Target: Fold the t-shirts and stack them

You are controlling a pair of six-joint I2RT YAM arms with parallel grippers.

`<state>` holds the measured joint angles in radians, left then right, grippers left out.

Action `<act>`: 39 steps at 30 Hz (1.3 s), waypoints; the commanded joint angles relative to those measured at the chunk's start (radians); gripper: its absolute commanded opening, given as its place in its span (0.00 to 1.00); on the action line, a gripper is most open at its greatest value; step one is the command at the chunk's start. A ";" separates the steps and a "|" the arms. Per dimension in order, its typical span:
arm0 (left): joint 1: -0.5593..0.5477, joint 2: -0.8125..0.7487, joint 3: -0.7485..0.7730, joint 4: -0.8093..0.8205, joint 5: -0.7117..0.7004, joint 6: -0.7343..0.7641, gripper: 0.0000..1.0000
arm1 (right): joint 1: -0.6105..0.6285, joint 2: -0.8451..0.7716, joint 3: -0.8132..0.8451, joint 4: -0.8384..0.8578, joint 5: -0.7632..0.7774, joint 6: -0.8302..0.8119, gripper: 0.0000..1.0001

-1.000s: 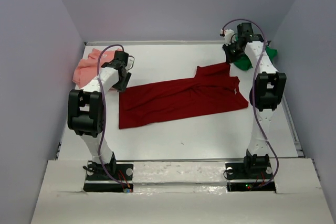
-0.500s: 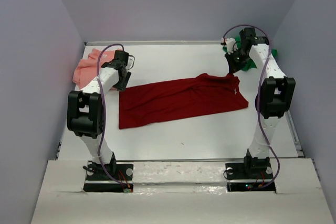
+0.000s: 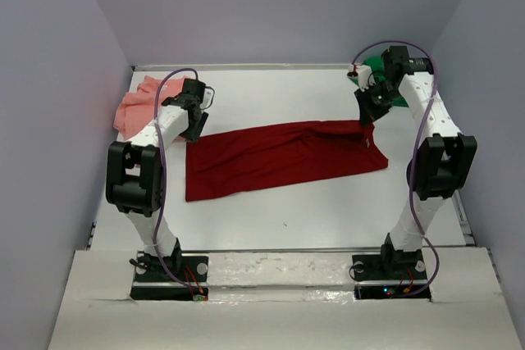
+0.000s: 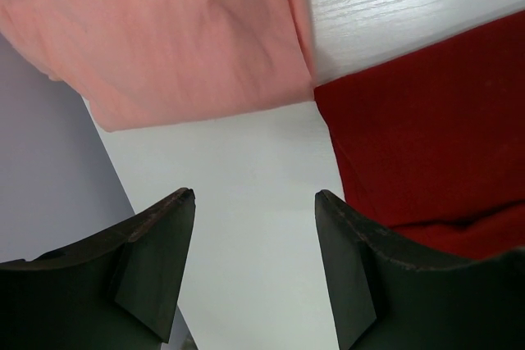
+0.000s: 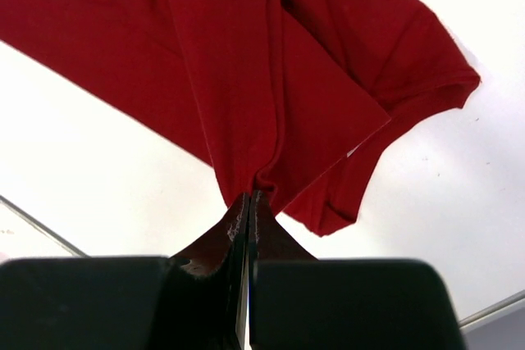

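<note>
Mid-frame, the dark red shirt (image 3: 271,157) lies spread on the surface (image 3: 279,219). The right end effector (image 5: 248,201), clenched on its right edge, holds it raised — likely to fold. The left end effector (image 4: 254,231) hangs released. Farther back are the salmon shirt (image 3: 138,104), upper left, and the green shirt (image 3: 376,63), upper right.

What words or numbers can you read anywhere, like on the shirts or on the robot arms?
None: no word, number, label or sign can be read in any view.
Shirts: the dark red shirt, the pink shirt and the green shirt are plain, with no print showing.
Robot and table: the left arm, the right arm and the table show no readable marking.
</note>
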<state>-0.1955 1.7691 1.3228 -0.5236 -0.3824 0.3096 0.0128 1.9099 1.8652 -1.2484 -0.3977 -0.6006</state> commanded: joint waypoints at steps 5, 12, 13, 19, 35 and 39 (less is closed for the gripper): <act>-0.015 -0.049 0.024 -0.010 -0.024 0.006 0.72 | -0.004 -0.078 -0.076 -0.092 0.000 -0.050 0.00; -0.018 -0.054 0.016 -0.010 -0.029 0.010 0.72 | -0.004 -0.110 -0.146 -0.121 -0.029 -0.060 0.00; -0.018 -0.054 0.018 -0.010 -0.030 0.010 0.72 | -0.004 -0.114 -0.147 -0.128 -0.032 -0.062 0.00; -0.027 -0.048 0.015 -0.010 -0.036 0.010 0.72 | 0.006 -0.133 -0.202 -0.140 -0.044 -0.071 0.00; -0.039 -0.057 -0.010 0.000 -0.047 0.019 0.72 | 0.065 -0.112 -0.402 -0.083 -0.082 -0.059 0.05; -0.045 -0.057 -0.010 -0.003 -0.049 0.019 0.72 | 0.065 -0.100 -0.414 -0.077 -0.082 -0.056 0.59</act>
<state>-0.2302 1.7691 1.3216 -0.5209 -0.4107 0.3168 0.0715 1.8107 1.4643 -1.3247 -0.4610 -0.6567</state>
